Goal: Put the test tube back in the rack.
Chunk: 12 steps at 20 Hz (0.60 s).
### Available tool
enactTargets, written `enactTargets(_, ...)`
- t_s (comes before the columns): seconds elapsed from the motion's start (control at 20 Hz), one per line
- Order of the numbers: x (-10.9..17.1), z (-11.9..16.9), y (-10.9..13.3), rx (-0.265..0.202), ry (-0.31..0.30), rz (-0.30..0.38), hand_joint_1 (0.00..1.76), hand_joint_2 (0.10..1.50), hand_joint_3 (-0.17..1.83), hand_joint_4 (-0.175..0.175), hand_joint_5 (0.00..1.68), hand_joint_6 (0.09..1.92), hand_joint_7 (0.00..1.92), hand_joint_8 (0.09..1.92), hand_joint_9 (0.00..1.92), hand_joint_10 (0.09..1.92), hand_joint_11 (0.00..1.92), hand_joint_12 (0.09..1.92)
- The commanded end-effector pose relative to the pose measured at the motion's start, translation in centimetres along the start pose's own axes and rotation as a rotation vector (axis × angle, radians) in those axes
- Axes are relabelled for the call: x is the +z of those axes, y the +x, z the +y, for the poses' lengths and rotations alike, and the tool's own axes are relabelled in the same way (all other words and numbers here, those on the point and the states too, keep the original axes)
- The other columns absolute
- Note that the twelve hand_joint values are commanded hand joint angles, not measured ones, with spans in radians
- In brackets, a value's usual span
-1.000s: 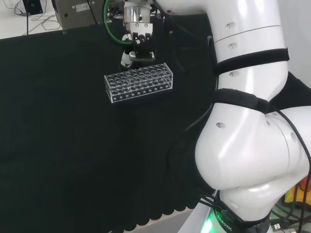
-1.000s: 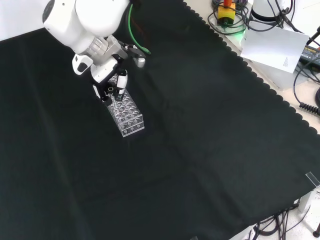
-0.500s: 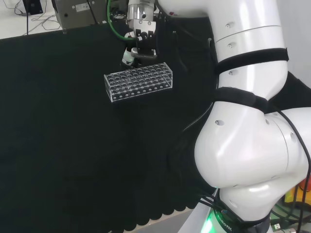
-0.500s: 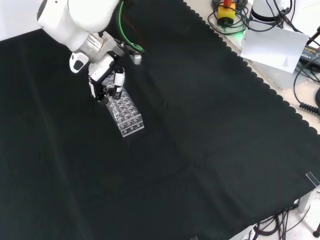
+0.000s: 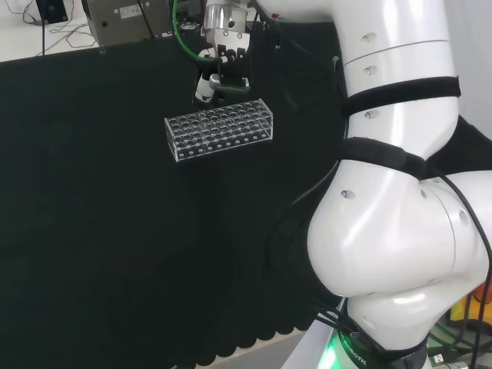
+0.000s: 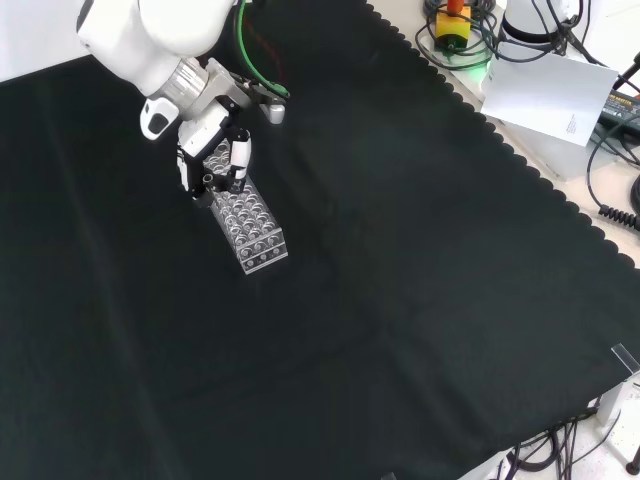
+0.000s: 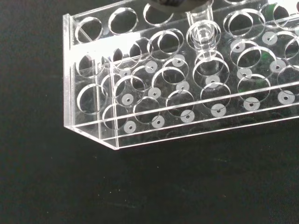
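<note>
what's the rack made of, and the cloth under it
The rack looks like clear glossy plastic, likely acrylic: you see through its flat plates to the holes behind, and its edges catch bright glints. The cloth looks like matte black fabric, with soft creases and a scalloped hem.

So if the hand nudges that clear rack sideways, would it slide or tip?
Probably slide: the rack is long, low and rests flat on the black cloth. It looks like thin clear plastic, so likely light and easily shifted.

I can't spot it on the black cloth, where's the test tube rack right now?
The clear rack lies on the cloth at the head view's upper middle, just below the hand.
</note>
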State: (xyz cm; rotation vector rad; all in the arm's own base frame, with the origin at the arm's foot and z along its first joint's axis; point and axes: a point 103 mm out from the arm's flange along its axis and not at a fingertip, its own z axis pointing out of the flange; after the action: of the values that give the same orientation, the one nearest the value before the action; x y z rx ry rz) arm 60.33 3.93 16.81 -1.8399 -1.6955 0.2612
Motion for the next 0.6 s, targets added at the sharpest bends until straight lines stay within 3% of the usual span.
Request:
enactTargets(0.05,-0.9,-0.7,0.4,-0.016,-0.013,0.006,1.22,0.97,-0.17,-0.079,0.67,0.75,0.67,0.93,0.89,0.8,0.57,1.42)
enactTargets(0.6,-2.0,-1.7,0.5,-0.034,-0.03,0.012,1.21,0.97,-0.17,-0.061,0.63,0.75,0.62,0.92,0.86,0.8,0.54,1.43)
